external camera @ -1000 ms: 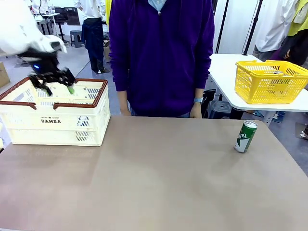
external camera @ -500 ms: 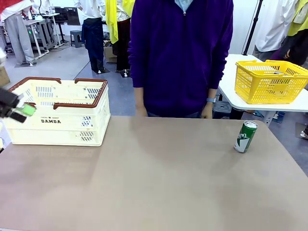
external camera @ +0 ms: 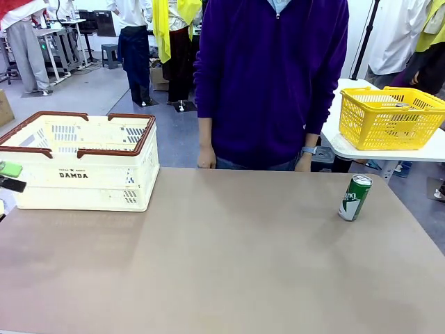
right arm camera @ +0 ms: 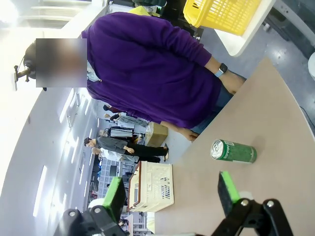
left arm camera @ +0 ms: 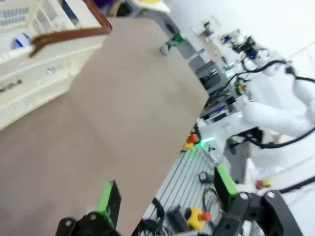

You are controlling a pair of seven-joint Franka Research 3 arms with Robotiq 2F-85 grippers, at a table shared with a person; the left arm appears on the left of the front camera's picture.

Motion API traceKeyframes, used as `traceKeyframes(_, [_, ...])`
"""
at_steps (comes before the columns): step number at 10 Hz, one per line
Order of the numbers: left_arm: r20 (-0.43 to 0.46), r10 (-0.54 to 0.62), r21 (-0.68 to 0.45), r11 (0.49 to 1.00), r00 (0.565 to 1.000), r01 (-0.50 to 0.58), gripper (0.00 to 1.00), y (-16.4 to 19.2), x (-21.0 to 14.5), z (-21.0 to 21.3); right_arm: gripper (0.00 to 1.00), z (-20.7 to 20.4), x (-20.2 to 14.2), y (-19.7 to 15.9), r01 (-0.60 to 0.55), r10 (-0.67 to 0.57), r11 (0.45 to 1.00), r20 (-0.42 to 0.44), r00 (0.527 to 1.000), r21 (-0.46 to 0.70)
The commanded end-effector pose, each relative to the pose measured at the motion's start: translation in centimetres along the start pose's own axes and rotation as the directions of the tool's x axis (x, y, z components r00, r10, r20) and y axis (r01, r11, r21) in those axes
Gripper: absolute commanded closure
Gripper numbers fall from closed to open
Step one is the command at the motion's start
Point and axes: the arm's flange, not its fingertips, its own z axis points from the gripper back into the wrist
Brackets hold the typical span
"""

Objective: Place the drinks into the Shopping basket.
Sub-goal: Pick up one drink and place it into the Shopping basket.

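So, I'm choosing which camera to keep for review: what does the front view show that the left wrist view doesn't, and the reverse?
Front view: the person standing at the far side, hands down, and the whole yellow basket on a side table; the wrist view has at most colour slivers of them. Left wrist view: the left pincer, open and empty, and another white arm beyond the table. Both: the Shopping basket and the green can standing on the table.
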Motion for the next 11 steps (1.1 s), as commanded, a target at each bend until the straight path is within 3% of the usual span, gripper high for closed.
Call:
traceKeyframes(1, [0.002, 0.005, 0.027, 1.000, 1.000, -0.005, 0.00, -1.7, 0.6, 0.2, 0.00, 0.1, -0.1, 0.1, -0.007, 0.007, 1.000, -0.010, 1.000, 0.001])
traceKeyframes(9, [0.002, 0.005, 0.027, 1.000, 1.000, -0.005, 0.00, -1.7, 0.6, 0.2, 0.00, 0.0, 0.0, 0.0, 0.000, 0.000, 1.000, 0.000, 1.000, 0.000])
traceKeyframes(10, [0.002, 0.005, 0.027, 1.000, 1.000, -0.005, 0.00, -1.7, 0.6, 0.2, 0.00, -1.8, 0.3, 2.0, -0.152, 0.138, 0.978, -0.104, 0.985, -0.139])
traceKeyframes(11, [0.002, 0.005, 0.027, 1.000, 1.000, -0.005, 0.00, -1.7, 0.6, 0.2, 0.00, -5.8, 0.4, 4.3, -0.325, 0.274, 0.932, -0.272, 0.923, -0.162])
